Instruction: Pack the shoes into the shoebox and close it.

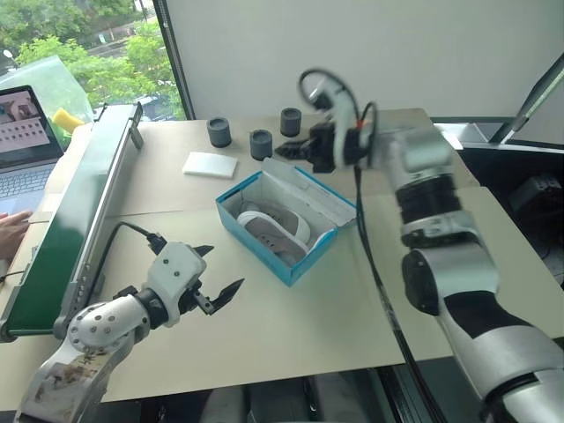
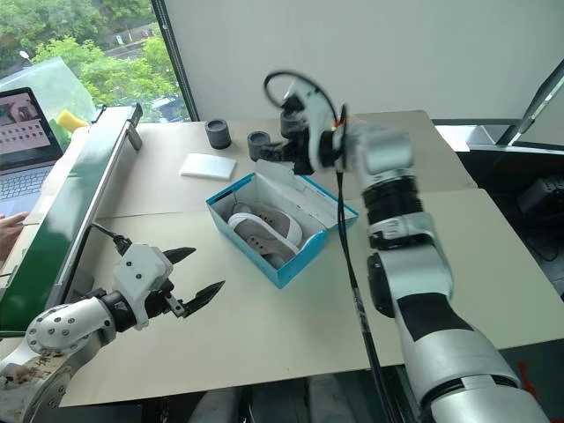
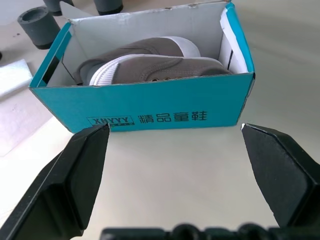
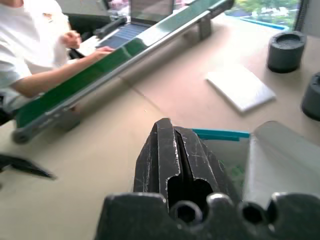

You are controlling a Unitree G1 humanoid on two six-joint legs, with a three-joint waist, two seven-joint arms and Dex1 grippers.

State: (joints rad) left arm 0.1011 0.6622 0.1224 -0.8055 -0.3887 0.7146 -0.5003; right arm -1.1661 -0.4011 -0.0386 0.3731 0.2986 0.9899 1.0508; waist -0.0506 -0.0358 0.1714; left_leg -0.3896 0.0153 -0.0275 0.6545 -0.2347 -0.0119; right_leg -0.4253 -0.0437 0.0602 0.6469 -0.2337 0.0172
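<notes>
The turquoise shoebox (image 1: 293, 261) stands open in the middle of the table, its white-lined lid flap (image 1: 319, 199) raised along the far right side. Both grey shoes (image 1: 275, 232) lie inside, one turned so its white sole shows (image 3: 150, 62). My right gripper (image 1: 285, 152) hovers above the box's far corner, fingers pressed together on nothing, with the flap (image 4: 277, 160) beside it. My left gripper (image 1: 218, 271) is open near the table's front left, short of the box's near long wall (image 3: 145, 107).
Three dark grey cylinders (image 1: 218, 132) (image 1: 261, 144) (image 1: 291, 121) and a flat white pad (image 1: 210, 165) sit behind the box. A long green rail (image 1: 79, 220) runs along the left edge. Beyond it are a laptop (image 1: 22, 141) and a person's hand (image 1: 11, 225).
</notes>
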